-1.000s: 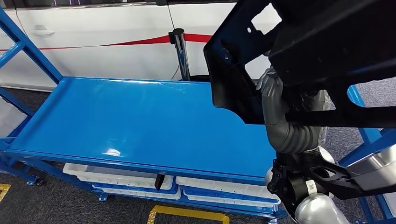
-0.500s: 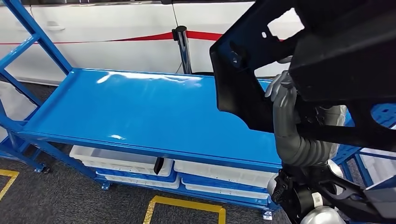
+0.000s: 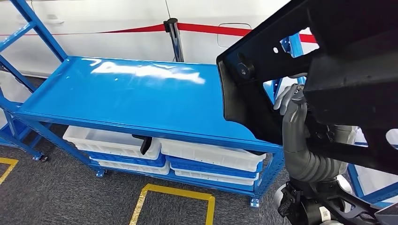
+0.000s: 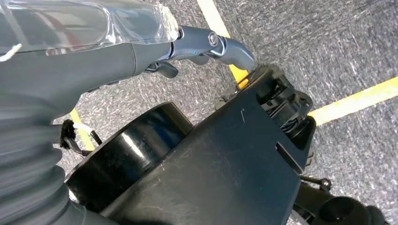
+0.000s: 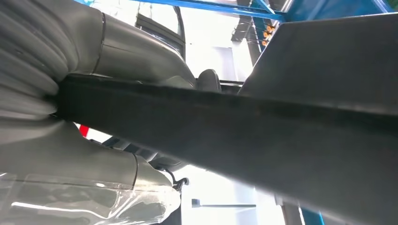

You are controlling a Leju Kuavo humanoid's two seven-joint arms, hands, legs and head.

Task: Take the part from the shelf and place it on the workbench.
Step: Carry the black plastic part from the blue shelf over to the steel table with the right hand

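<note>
Shifted, the whole picture: since a second ago the camera has swung, so the glossy blue metal workbench (image 3: 117, 98) now sits further left and higher in the head view, with grey carpet and a yellow floor outline (image 3: 173, 199) showing below it. On the far left, blue frame struts (image 3: 28, 28) rise beside the bench. Under the bench top, shallow white plastic trays (image 3: 112, 143) sit stacked on blue ones in two columns; what is in them I cannot tell, only rims show, and a small dark piece (image 3: 144, 143) hangs at the front of the left stack. Behind stands a dark post with a red belt barrier (image 3: 172, 37) before a white car. Moving right, the large black moulded plastic part (image 3: 300, 79) is up in the air, its lower edge overlapping the bench's right end in the picture, not set down. The right hand (image 3: 291, 101) is clamped on it from beneath; the right wrist view shows a dark bar (image 5: 225, 122) of the part between thumb and fingers. The left hand (image 4: 206, 47) hangs over the carpet, fingers apart, nothing in it.
</note>
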